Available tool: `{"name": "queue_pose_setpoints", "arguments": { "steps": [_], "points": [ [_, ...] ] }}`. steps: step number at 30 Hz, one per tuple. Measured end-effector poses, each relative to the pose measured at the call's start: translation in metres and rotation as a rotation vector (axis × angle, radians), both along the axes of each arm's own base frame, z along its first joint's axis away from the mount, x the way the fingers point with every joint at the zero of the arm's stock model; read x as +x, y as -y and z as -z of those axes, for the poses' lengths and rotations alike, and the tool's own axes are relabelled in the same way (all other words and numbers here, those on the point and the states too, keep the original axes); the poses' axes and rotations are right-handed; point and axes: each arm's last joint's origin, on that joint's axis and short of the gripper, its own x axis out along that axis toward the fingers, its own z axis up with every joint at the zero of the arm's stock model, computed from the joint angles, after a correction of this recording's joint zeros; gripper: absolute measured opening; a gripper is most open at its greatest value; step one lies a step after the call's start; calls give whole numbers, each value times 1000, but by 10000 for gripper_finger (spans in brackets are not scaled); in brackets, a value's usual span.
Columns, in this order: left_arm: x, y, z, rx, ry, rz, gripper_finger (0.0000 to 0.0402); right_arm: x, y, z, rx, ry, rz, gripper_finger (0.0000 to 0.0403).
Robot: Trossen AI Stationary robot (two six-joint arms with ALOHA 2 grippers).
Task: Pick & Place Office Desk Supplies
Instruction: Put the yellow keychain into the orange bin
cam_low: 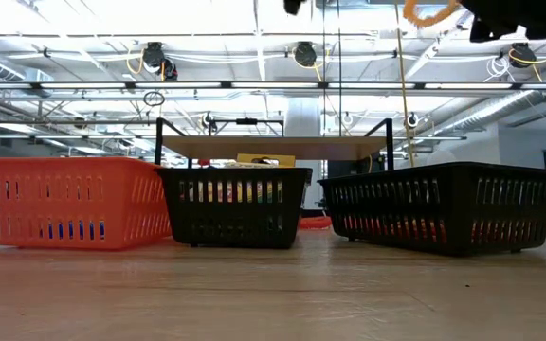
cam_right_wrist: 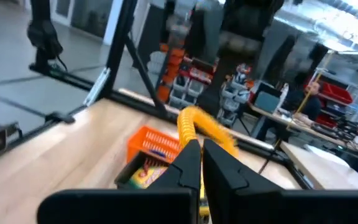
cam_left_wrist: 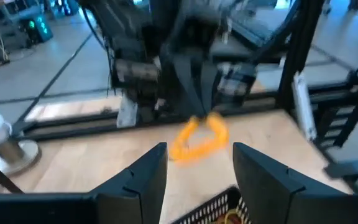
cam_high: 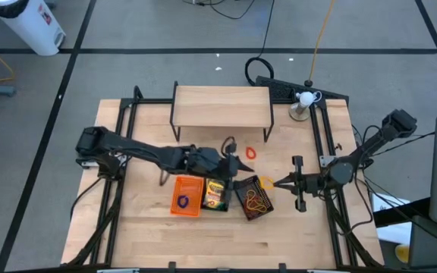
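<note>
So the right gripper (cam_right_wrist: 201,155) has its fingers pinched fully together on an orange rubber band (cam_right_wrist: 199,126), and the loop dangles off the tips well above the black tray on the right (cam_high: 253,197) — in the overhead shot it sits at that tray's outer edge, toward the right arm's side. That tray already has a tangle of bands in it. Next to it, in the middle, is the other black tray (cam_high: 216,194) with the crayon box (cam_high: 215,191), and past that the orange tray (cam_high: 187,195) with a blue-purple band lying inside. The left gripper (cam_high: 230,162) is just behind the middle tray, fingers partly open and holding nothing, pointed across at the dangling loop. One more red-orange band (cam_high: 249,152) lies loose on the table a bit behind the right-hand tray. My worry from here: the loop looks like it's hanging near the rim rather than over the middle of the tray, so if the fingers let go now it could drape on the mesh wall or slip off outside. A floppy band can also cling to a fingertip and get dragged back out — and the two grippers are close enough to bump.
</note>
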Motion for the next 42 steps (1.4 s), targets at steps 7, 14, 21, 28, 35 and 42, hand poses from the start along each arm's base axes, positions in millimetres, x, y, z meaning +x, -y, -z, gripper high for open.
{"name": "queue_pose_setpoints", "arguments": {
  "steps": [7, 14, 21, 28, 35, 42],
  "points": [
    [18, -1, 23, 93, 23, -63, 184, 3, 4, -9, 64, 85, -89, 0],
    [18, 2, 23, 102, 30, -52, 184, 6, 10, -10, 109, 94, -56, 0],
    [17, 10, 24, 115, 31, -30, 184, 9, 16, -12, 152, 112, -80, 0],
    [17, 12, 21, 118, 60, -27, 184, 13, 22, -11, 207, 93, -76, 0],
    [18, 10, 19, 152, 80, -73, 184, 15, 26, -10, 240, 80, -94, 0],
    [18, 10, 19, 159, 82, -74, 184, 15, 26, -10, 241, 80, -93, 0]
  ]
}}
